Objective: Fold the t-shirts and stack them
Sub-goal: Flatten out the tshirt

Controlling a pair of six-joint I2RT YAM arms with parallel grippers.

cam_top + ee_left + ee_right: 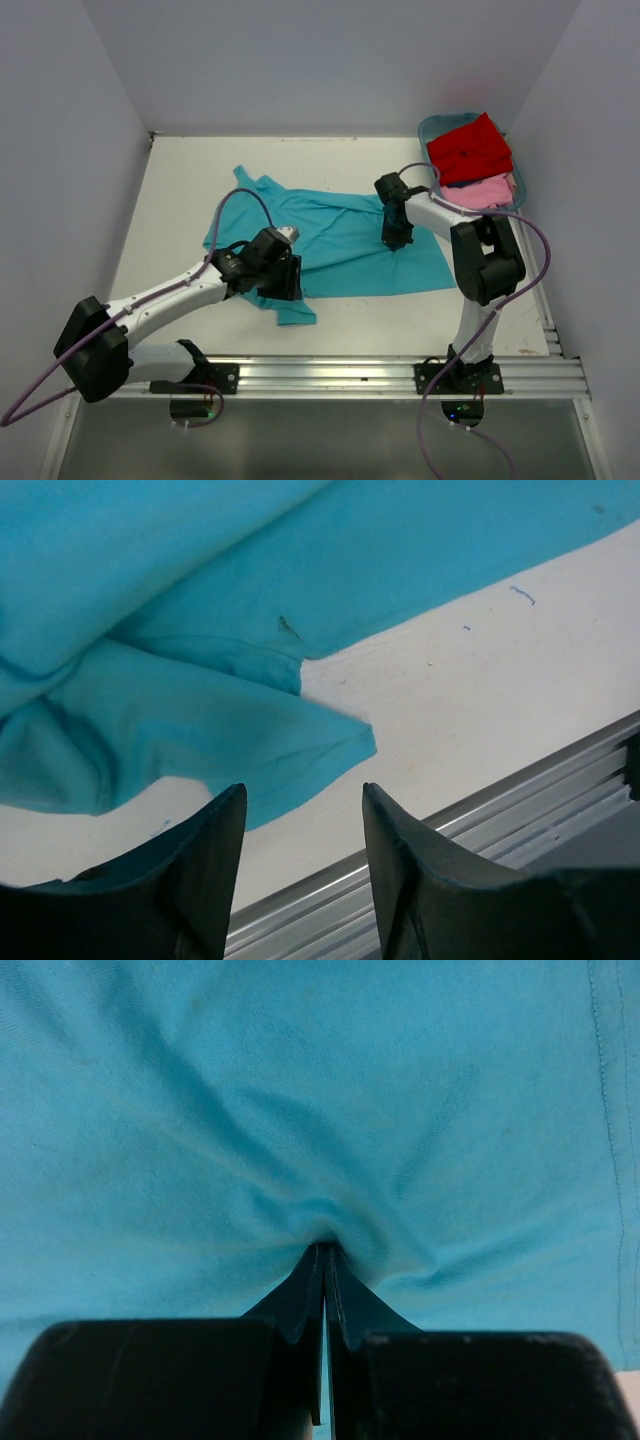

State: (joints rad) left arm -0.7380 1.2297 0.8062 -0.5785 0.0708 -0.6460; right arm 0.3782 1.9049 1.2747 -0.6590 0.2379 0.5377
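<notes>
Okay, top view, turquoise t-shirt [340, 240]: spread on the table [190, 180], left of the tub [428, 128] and nearer the arm bases than it, not touching it; looks unfolded, edges rumpled.
Tub contents: red t-shirt [470, 148] at the far end, pink t-shirt [485, 192] at the near end, both loosely bunched; a dark strip shows between them, can't tell what it is.
Left gripper [285, 275]: well apart from the tub, over the sleeve on the shirt's near side.
Right gripper [397, 238]: between the left gripper and the tub, down on the tub-side half of the shirt.
Left wrist view, left gripper [302, 795]: jaws partly apart, nothing between them; the sleeve [250, 740] lies just beyond the tips, doubled over itself.
Right wrist view, right gripper [326, 1250]: jaws pressed together on a small tuck of turquoise cloth, creases fanning out from the pinch.
Risk, right side: the pinch is thin, so it may slip out under pull and the fold would land crooked.
Risk, left side: the jaws could close on the rumpled sleeve instead of a clean edge, folding the bunching in.
Risk, stacking: the shirts in the tub are loose, so anything laid on them would likely sit uneven.
</notes>
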